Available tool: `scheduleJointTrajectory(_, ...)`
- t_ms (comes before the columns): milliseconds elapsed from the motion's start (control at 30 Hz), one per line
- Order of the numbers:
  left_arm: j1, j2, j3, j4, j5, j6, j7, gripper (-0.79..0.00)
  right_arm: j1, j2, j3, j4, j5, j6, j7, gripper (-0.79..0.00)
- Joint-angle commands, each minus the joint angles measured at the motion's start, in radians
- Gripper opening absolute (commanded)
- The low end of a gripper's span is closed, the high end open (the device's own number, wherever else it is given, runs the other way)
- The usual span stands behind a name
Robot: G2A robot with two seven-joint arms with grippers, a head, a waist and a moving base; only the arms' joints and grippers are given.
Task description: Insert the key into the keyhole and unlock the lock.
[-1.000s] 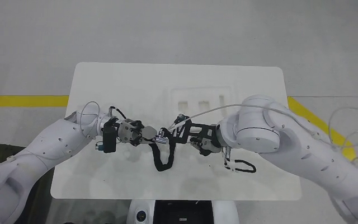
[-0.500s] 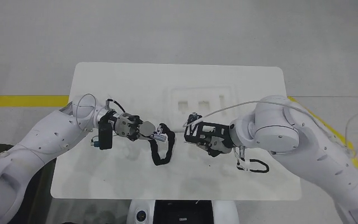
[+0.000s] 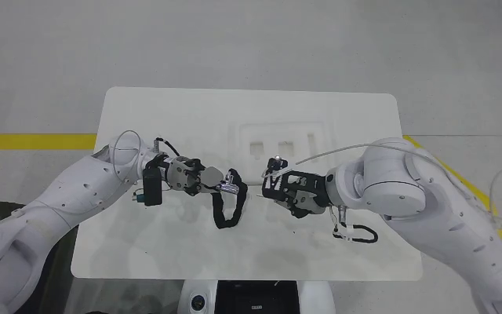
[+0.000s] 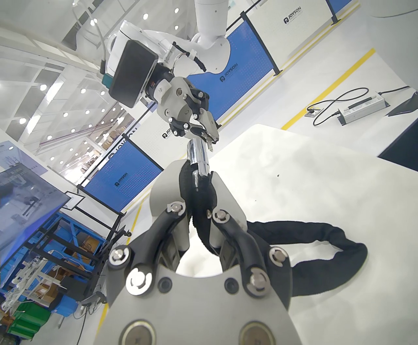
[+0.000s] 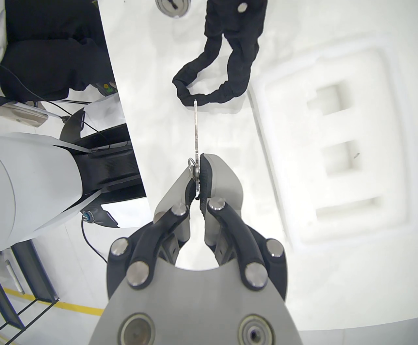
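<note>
Key (image 5: pixel 196 130) in right gripper (image 5: pixel 196 168), near lock (image 4: pixel 198 156)

Lock cylinder (image 5: pixel 172 8) partly off-frame

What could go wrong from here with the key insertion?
The key points at the black chain sleeve, not the keyhole; pushing now could miss. The right hand pinches only the key's head, so it may pivot on contact. The left hand holds the lock by its fabric sleeve; it might twist.
</note>
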Motion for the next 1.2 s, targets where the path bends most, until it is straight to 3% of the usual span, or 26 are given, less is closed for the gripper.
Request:
scheduleJointTrajectory(0, -0.005, -0.006, 0.008, 0.004, 0.003, 0.000, 0.000, -0.785, 0.003, -0.004, -0.010, 0.004, -0.010, 0.019, -0.015, -0.785)
scheduleJointTrajectory(433, -0.016, -0.041, 0.026, 0.028, 0.031, 0.000, 0.000, -0.785, 0.090, -0.058, -0.120, 0.031, -0.051, 0.066, -0.088, -0.785)
scheduleJointTrajectory(1167, -0.025, -0.080, 0.026, 0.081, 0.039, 0.000, 0.000, -0.785, 0.126, -0.093, -0.162, 0.038, -0.039, 0.061, -0.067, -0.785)
